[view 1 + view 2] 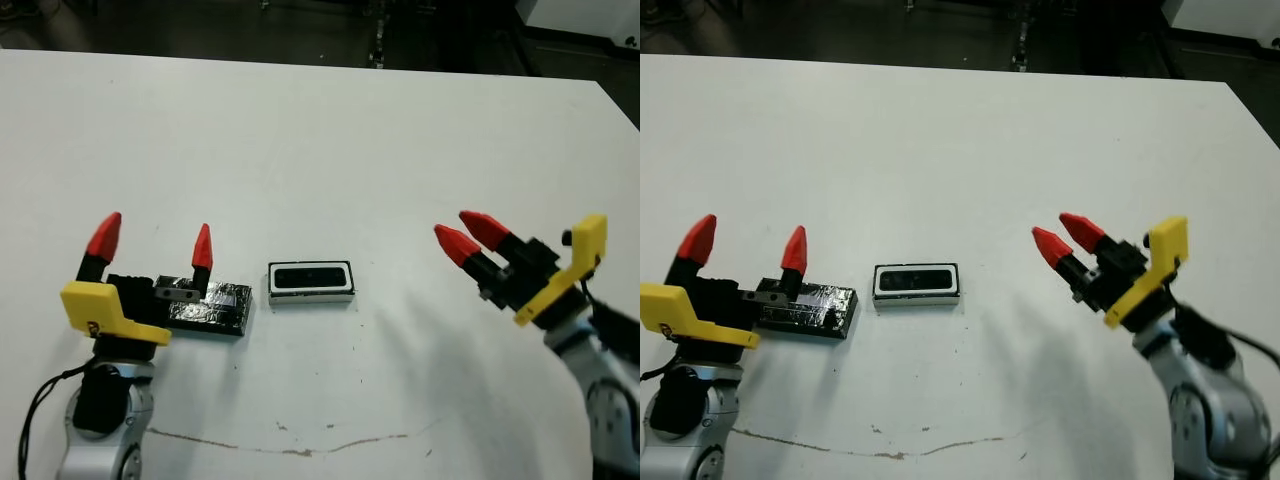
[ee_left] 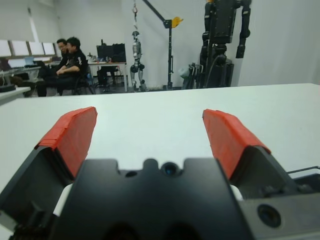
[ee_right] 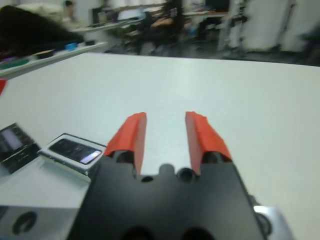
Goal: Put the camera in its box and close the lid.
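Note:
The box (image 1: 311, 282), a small white-walled tray with a thin black rim, sits in the middle of the table. The camera (image 3: 76, 150) lies inside it, its shiny bluish face up. Left of the box, the lid (image 1: 215, 309) lies flat on the table as a glossy black slab. My left gripper (image 1: 153, 242) is open over the lid's left end, its fingers (image 2: 70, 135) wide apart and empty. To the right of the box and well clear of it, my right gripper (image 1: 464, 235) is open by a narrow gap, and its fingers (image 3: 131, 135) hold nothing.
The white table (image 1: 330, 140) stretches far behind the box and the lid. A thin dark scuff line (image 1: 300, 447) runs along its near part. People (image 2: 67, 55) sit at desks beyond the table, and a robot stand (image 2: 220, 45) is behind it.

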